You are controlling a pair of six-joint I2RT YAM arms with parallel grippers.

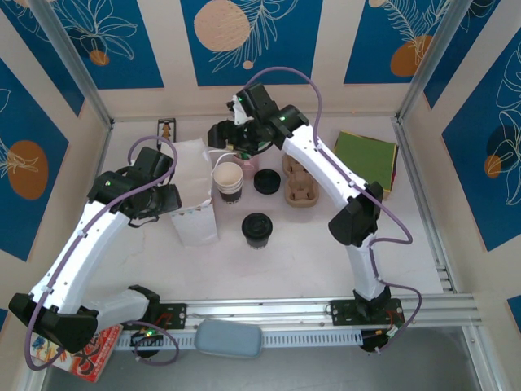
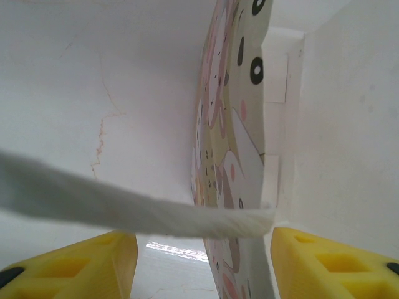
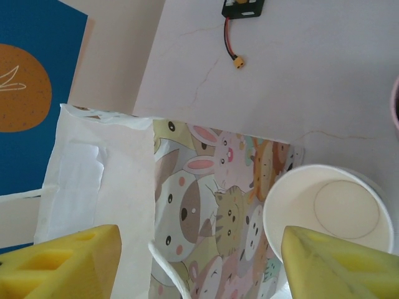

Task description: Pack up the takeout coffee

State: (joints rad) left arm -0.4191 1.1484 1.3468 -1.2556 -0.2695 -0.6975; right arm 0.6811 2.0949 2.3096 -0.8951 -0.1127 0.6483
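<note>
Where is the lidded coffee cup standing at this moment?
In the top view, the takeout coffee stands mid-table, just right of the white paper bag and nearer the arm bases than the lidless cup.

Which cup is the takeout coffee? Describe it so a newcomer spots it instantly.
Find the white paper bag left of centre. Right of its near corner stands a small white paper cup with a dark band. Unlike the open white cup behind it, it has a round black lid.

Takeout coffee (image 1: pixel 257 230): small paper cup, dark band on the side, round black lid seated on top. Stood upright on the surface (image 1: pixel 309 252), just right of the white paper bag (image 1: pixel 195 216), near its front corner, not touching.
</note>
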